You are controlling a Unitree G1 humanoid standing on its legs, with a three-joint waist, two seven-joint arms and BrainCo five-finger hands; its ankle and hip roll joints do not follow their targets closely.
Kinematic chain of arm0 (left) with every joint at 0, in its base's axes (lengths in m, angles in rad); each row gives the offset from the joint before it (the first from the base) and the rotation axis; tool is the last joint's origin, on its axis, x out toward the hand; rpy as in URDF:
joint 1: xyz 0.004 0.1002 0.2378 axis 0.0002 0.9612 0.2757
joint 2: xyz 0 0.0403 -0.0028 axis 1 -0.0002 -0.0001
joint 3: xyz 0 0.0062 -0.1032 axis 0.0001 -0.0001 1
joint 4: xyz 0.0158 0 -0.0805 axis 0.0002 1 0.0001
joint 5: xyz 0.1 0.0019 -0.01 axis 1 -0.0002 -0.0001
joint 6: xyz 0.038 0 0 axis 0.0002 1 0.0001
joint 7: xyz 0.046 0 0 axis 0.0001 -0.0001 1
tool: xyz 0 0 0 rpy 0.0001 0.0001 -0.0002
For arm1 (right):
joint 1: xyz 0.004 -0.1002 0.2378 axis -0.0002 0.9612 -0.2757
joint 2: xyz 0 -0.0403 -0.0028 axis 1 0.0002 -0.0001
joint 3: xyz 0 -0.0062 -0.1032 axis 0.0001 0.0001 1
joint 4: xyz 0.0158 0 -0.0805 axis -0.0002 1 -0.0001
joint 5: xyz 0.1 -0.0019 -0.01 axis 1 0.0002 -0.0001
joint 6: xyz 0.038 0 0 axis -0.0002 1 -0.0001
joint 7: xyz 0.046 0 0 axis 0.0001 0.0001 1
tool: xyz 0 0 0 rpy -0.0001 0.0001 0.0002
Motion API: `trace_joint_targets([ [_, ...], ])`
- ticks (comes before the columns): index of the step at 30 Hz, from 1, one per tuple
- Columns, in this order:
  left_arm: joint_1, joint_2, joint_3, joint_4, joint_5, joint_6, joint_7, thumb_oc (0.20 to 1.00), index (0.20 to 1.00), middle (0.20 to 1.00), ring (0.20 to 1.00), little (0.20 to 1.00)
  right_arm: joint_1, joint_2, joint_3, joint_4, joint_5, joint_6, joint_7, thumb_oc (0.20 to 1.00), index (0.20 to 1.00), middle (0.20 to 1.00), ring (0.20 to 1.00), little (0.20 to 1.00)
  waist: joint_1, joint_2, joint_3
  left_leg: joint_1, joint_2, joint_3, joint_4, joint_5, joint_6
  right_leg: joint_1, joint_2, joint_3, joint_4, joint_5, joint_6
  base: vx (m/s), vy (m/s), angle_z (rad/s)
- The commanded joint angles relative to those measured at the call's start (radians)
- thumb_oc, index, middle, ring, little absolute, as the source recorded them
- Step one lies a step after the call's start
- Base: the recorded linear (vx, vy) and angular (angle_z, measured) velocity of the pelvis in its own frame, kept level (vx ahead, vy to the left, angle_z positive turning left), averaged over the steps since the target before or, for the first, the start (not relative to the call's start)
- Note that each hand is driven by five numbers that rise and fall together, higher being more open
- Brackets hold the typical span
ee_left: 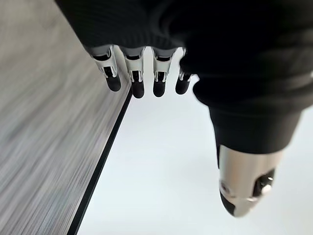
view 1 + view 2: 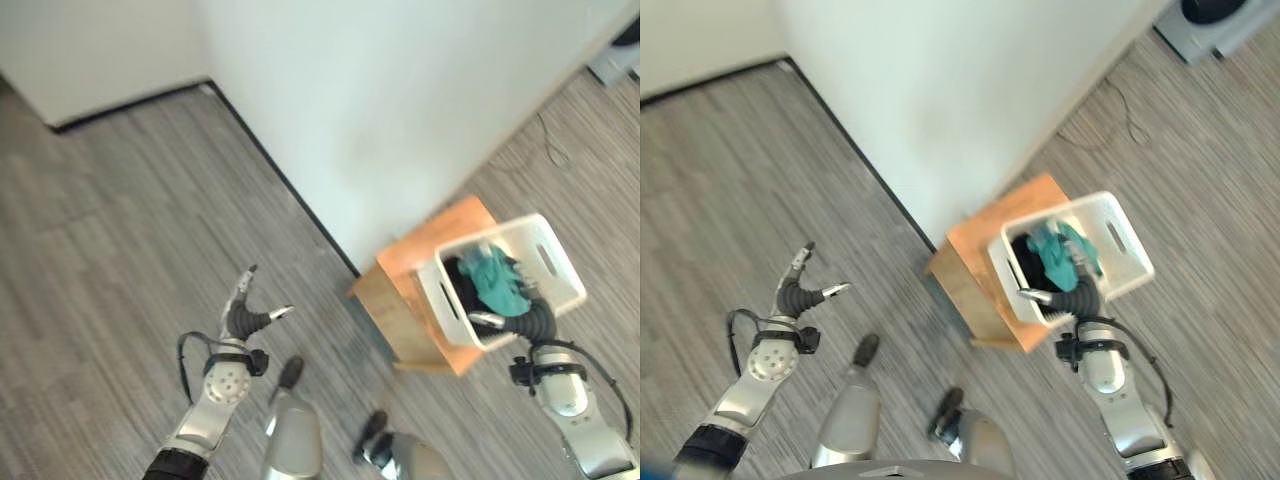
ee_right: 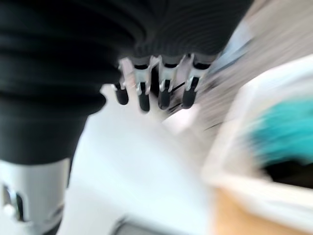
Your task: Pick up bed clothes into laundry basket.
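Observation:
A white laundry basket (image 2: 553,262) sits tilted on a low wooden stand (image 2: 412,270) next to the wall. A teal cloth (image 2: 496,284) and dark clothes (image 2: 462,274) lie inside it. My right hand (image 2: 533,322) is in the air above the basket's near rim, its thumb clear of the rim. In the right wrist view its fingers (image 3: 165,93) are straight, with the basket (image 3: 230,166) and the teal cloth (image 3: 286,132) just beside them. My left hand (image 2: 246,320) hangs open over the bare floor, far to the left of the basket, its fingers (image 1: 138,83) spread and empty.
A white wall (image 2: 400,100) with a dark baseboard (image 2: 270,165) runs diagonally down to the stand. Grey wood-look floor (image 2: 110,240) spreads to the left. A thin cable (image 2: 552,150) lies on the floor at the right, and a grey device (image 2: 1215,20) stands at the far right corner.

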Motion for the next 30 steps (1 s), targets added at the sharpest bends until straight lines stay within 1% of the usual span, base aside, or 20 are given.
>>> trace_joint_targets([
  [1, -0.007, 0.019, -0.032, -0.034, -0.017, -0.078, 0.032, 1.000, 1.000, 1.000, 1.000, 1.000, -0.057, -0.004, 0.038, 0.070, 0.012, -0.041, 0.001, 1.000, 1.000, 1.000, 1.000, 1.000, 0.003, -0.022, -0.042, 0.129, -0.087, -0.015, -0.192, 0.011, 0.017, 0.018, 0.009, 0.098, -0.140, 0.066, -0.013, 0.07, -0.133, 2.21],
  [2, -0.012, 0.025, -0.033, -0.036, -0.011, -0.084, 0.039, 1.000, 1.000, 1.000, 1.000, 1.000, -0.089, 0.004, 0.078, 0.089, 0.009, -0.037, 0.012, 1.000, 1.000, 1.000, 1.000, 1.000, 0.007, -0.013, -0.051, 0.135, -0.086, -0.038, -0.192, 0.015, 0.012, 0.028, 0.008, 0.106, -0.164, 0.078, -0.017, 0.03, -0.180, 1.69],
  [3, -0.009, 0.030, -0.019, -0.046, -0.022, -0.090, 0.049, 1.000, 1.000, 1.000, 1.000, 1.000, -0.111, 0.025, 0.097, 0.109, 0.018, -0.039, 0.019, 1.000, 1.000, 1.000, 1.000, 1.000, 0.010, -0.008, -0.052, 0.146, -0.078, -0.036, -0.192, 0.009, 0.007, 0.059, -0.027, 0.058, -0.206, 0.103, -0.023, 0.02, -0.253, 1.21],
  [5, 0.010, 0.032, 0.011, -0.089, -0.030, -0.103, 0.074, 1.000, 1.000, 1.000, 1.000, 1.000, -0.138, 0.055, 0.135, 0.125, 0.039, -0.043, 0.028, 1.000, 1.000, 1.000, 1.000, 1.000, 0.039, 0.001, -0.064, 0.154, -0.069, -0.060, -0.192, 0.016, -0.007, 0.118, -0.046, -0.040, -0.270, 0.127, -0.039, 0.05, -0.254, 0.78],
  [8, 0.053, 0.021, 0.058, -0.137, -0.043, -0.130, 0.097, 1.000, 1.000, 1.000, 1.000, 1.000, -0.189, 0.068, 0.177, 0.147, 0.059, -0.044, 0.042, 1.000, 1.000, 1.000, 1.000, 1.000, 0.059, 0.023, -0.084, 0.134, -0.057, -0.064, -0.192, 0.031, -0.026, 0.133, -0.052, -0.098, -0.286, 0.114, -0.045, -0.05, -0.139, 1.05],
  [9, 0.066, 0.006, 0.071, -0.144, -0.050, -0.138, 0.100, 1.000, 1.000, 1.000, 1.000, 1.000, -0.211, 0.071, 0.184, 0.157, 0.065, -0.039, 0.040, 1.000, 1.000, 1.000, 1.000, 1.000, 0.069, 0.032, -0.087, 0.120, -0.046, -0.036, -0.192, 0.040, -0.035, 0.142, -0.056, -0.129, -0.286, 0.104, -0.048, -0.10, 0.031, 0.96],
  [10, 0.069, -0.032, 0.087, -0.156, -0.063, -0.138, 0.095, 1.000, 1.000, 1.000, 1.000, 1.000, -0.247, 0.064, 0.194, 0.163, 0.060, -0.036, 0.032, 1.000, 1.000, 1.000, 1.000, 1.000, 0.034, 0.049, -0.097, 0.071, 0.022, 0.294, -0.192, 0.036, -0.039, 0.146, -0.098, -0.236, -0.286, 0.090, -0.037, -0.17, 0.035, 1.55],
  [11, 0.066, -0.042, 0.099, -0.160, -0.069, -0.135, 0.083, 1.000, 1.000, 1.000, 1.000, 1.000, -0.264, 0.074, 0.190, 0.170, 0.065, -0.033, 0.030, 1.000, 1.000, 1.000, 1.000, 1.000, -0.003, 0.048, -0.106, 0.088, 0.098, 0.598, -0.192, 0.012, -0.009, 0.152, -0.130, -0.335, -0.286, 0.088, -0.030, -0.16, 0.053, 2.55],
  [12, 0.066, -0.042, 0.101, -0.161, -0.069, -0.135, 0.083, 1.000, 1.000, 1.000, 1.000, 1.000, -0.266, 0.075, 0.192, 0.171, 0.065, -0.033, 0.030, 1.000, 1.000, 1.000, 1.000, 1.000, 0.002, 0.046, -0.105, 0.091, 0.098, 0.606, -0.192, 0.012, -0.008, 0.150, -0.131, -0.327, -0.286, 0.090, -0.029, -0.29, -0.002, 2.31],
  [13, 0.074, -0.031, 0.116, -0.192, -0.072, -0.136, 0.051, 1.000, 1.000, 1.000, 1.000, 1.000, -0.291, 0.100, 0.176, 0.164, 0.060, -0.018, 0.024, 1.000, 1.000, 1.000, 1.000, 1.000, -0.051, 0.048, -0.124, 0.171, 0.184, 0.996, -0.164, -0.004, 0.008, 0.173, -0.161, -0.492, -0.286, 0.083, -0.028, -0.25, -0.050, 1.86],
  [15, 0.098, -0.024, 0.128, -0.216, -0.085, -0.138, 0.020, 1.000, 1.000, 1.000, 1.000, 1.000, -0.277, 0.113, 0.159, 0.136, 0.055, -0.010, 0.025, 1.000, 1.000, 1.000, 1.000, 1.000, -0.066, 0.041, -0.131, 0.218, 0.203, 1.136, -0.086, -0.029, 0.019, 0.202, -0.170, -0.589, -0.286, 0.081, -0.043, -0.24, -0.095, 1.89],
  [16, 0.101, -0.022, 0.129, -0.219, -0.086, -0.137, 0.018, 1.000, 1.000, 1.000, 1.000, 1.000, -0.275, 0.113, 0.159, 0.133, 0.054, -0.009, 0.026, 1.000, 1.000, 1.000, 1.000, 1.000, -0.070, 0.041, -0.129, 0.216, 0.206, 1.131, -0.075, -0.036, 0.019, 0.207, -0.171, -0.594, -0.286, 0.079, -0.042, -0.13, -0.119, 1.56],
  [17, 0.098, -0.029, 0.126, -0.224, -0.122, -0.140, -0.011, 1.000, 1.000, 1.000, 1.000, 1.000, -0.274, 0.127, 0.142, 0.139, 0.064, -0.011, 0.022, 1.000, 1.000, 1.000, 1.000, 1.000, -0.073, 0.023, -0.146, 0.241, 0.231, 1.203, 0.005, -0.080, 0.034, 0.235, -0.180, -0.684, -0.286, 0.073, -0.078, -0.02, -0.058, 1.23],
  [18, 0.110, -0.037, 0.123, -0.229, -0.151, -0.135, -0.023, 1.000, 1.000, 1.000, 1.000, 1.000, -0.263, 0.143, 0.126, 0.141, 0.088, -0.016, 0.020, 1.000, 1.000, 1.000, 1.000, 1.000, -0.082, 0.023, -0.160, 0.267, 0.212, 1.194, -0.012, -0.111, 0.039, 0.253, -0.178, -0.734, -0.285, 0.072, -0.081, 0.03, 0.001, 1.48],
  [20, 0.122, -0.053, 0.114, -0.238, -0.193, -0.134, -0.047, 1.000, 1.000, 1.000, 1.000, 1.000, -0.242, 0.159, 0.101, 0.119, 0.131, -0.033, 0.036, 1.000, 1.000, 1.000, 1.000, 1.000, -0.077, 0.026, -0.180, 0.294, 0.177, 1.132, -0.104, -0.092, 0.038, 0.285, -0.174, -0.794, -0.281, 0.078, -0.078, 0.10, 0.159, 2.53],
  [21, 0.131, -0.060, 0.100, -0.227, -0.190, -0.131, -0.052, 1.000, 1.000, 1.000, 1.000, 1.000, -0.240, 0.182, 0.099, 0.139, 0.153, -0.032, 0.041, 1.000, 1.000, 1.000, 1.000, 1.000, -0.066, 0.024, -0.180, 0.287, 0.133, 1.060, -0.125, -0.083, 0.050, 0.296, -0.172, -0.806, -0.269, 0.095, -0.079, 0.09, 0.227, 2.05],
  [24, 0.137, -0.066, 0.106, -0.217, -0.236, -0.134, -0.079, 1.000, 1.000, 1.000, 1.000, 1.000, -0.277, 0.229, 0.102, 0.181, 0.174, -0.039, 0.049, 1.000, 1.000, 1.000, 1.000, 1.000, -0.048, 0.031, -0.183, 0.316, 0.100, 0.983, -0.192, -0.098, 0.071, 0.275, -0.216, -0.851, -0.089, 0.074, -0.055, 0.07, 0.293, 1.83],
  [25, 0.137, -0.060, 0.110, -0.212, -0.245, -0.133, -0.084, 1.000, 1.000, 1.000, 1.000, 1.000, -0.295, 0.248, 0.112, 0.186, 0.178, -0.043, 0.048, 1.000, 1.000, 1.000, 1.000, 1.000, -0.044, 0.021, -0.177, 0.321, 0.076, 0.947, -0.192, -0.119, 0.088, 0.260, -0.259, -0.843, 0.003, 0.081, -0.029, 0.13, 0.244, 1.05],
  [27, 0.112, -0.049, 0.103, -0.188, -0.248, -0.141, -0.069, 1.000, 1.000, 1.000, 1.000, 1.000, -0.319, 0.276, 0.126, 0.197, 0.192, -0.045, 0.045, 1.000, 1.000, 1.000, 1.000, 1.000, -0.072, 0.014, -0.155, 0.314, 0.039, 0.843, -0.192, -0.136, 0.107, 0.156, -0.272, -0.638, 0.181, 0.108, 0.013, 0.14, 0.187, 1.71],
  [30, 0.046, -0.047, 0.056, -0.131, -0.259, -0.133, -0.061, 1.000, 1.000, 1.000, 1.000, 1.000, -0.320, 0.279, 0.140, 0.199, 0.222, -0.051, 0.035, 1.000, 1.000, 1.000, 1.000, 1.000, -0.125, 0.020, -0.137, 0.282, 0.004, 0.682, -0.192, -0.096, 0.103, 0.046, -0.062, -0.271, 0.172, 0.002, -0.043, 0.07, 0.045, 1.70],
])
